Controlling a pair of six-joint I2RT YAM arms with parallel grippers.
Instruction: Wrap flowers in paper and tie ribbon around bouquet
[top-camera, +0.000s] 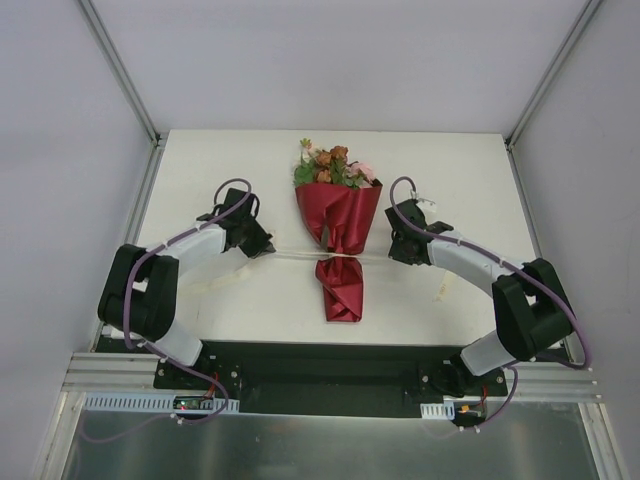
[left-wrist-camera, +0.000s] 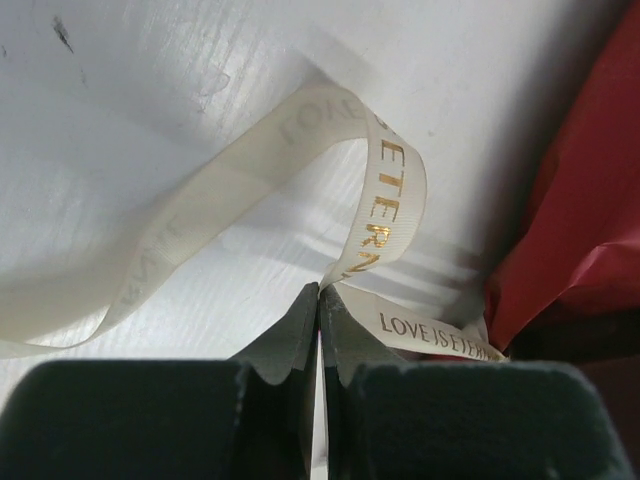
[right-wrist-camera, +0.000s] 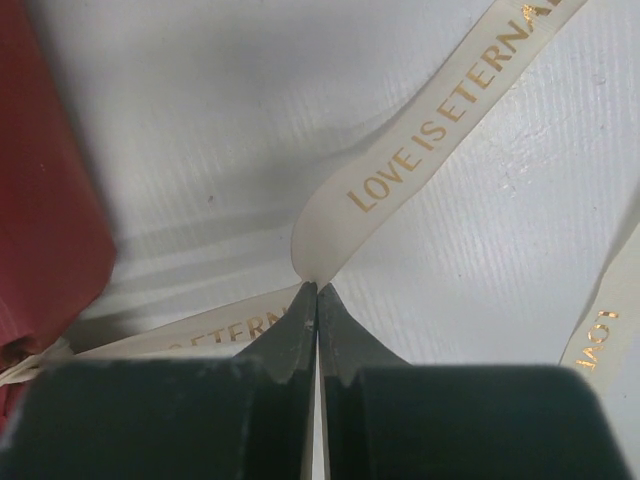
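The bouquet lies in the middle of the table, its flowers (top-camera: 335, 165) pointing away from me above a cone of dark red paper (top-camera: 338, 215). The cream ribbon (top-camera: 300, 253) with gold lettering crosses the cone's pinched waist and runs out to both sides. On the left, my left gripper (top-camera: 268, 247) is shut on the ribbon (left-wrist-camera: 385, 200), which loops up from the closed tips (left-wrist-camera: 320, 291), with red paper (left-wrist-camera: 580, 220) just to the right. My right gripper (top-camera: 396, 252) is shut on a fold of the ribbon (right-wrist-camera: 420, 150) at its tips (right-wrist-camera: 317, 288); paper (right-wrist-camera: 45, 220) shows at the left.
The white table (top-camera: 240, 170) is walled in by grey panels and metal posts (top-camera: 120, 70). Loose ribbon tails (top-camera: 215, 285) (top-camera: 440, 290) trail on the table by the left arm and the right arm. A black base plate (top-camera: 330, 370) runs along the near edge.
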